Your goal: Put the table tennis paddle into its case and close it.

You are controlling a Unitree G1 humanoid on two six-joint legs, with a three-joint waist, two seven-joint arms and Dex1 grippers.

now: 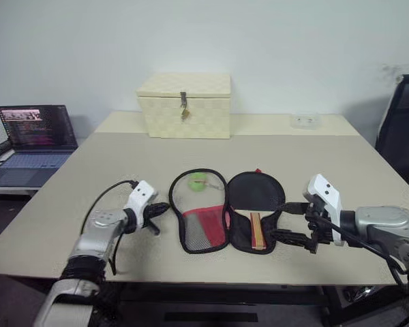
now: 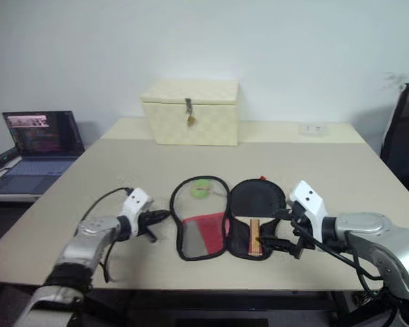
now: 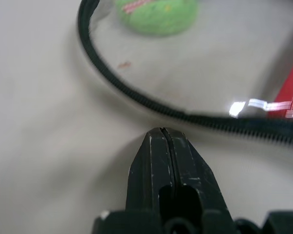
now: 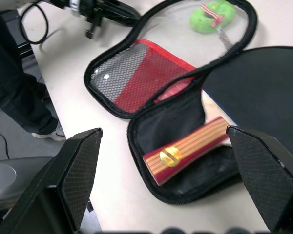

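Black-and-red case (image 1: 203,221), green zipper pull (image 1: 199,181), red-striped paddle handle (image 4: 190,149), cream woven box (image 1: 185,105).

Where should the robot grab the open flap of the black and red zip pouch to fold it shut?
Judging by its pose, grip the black and red zip pouch's clear flap at its outer zipper rim, coming from the robot's left. That edge lies free on the table beside the shut left gripper, opposite the hinge.
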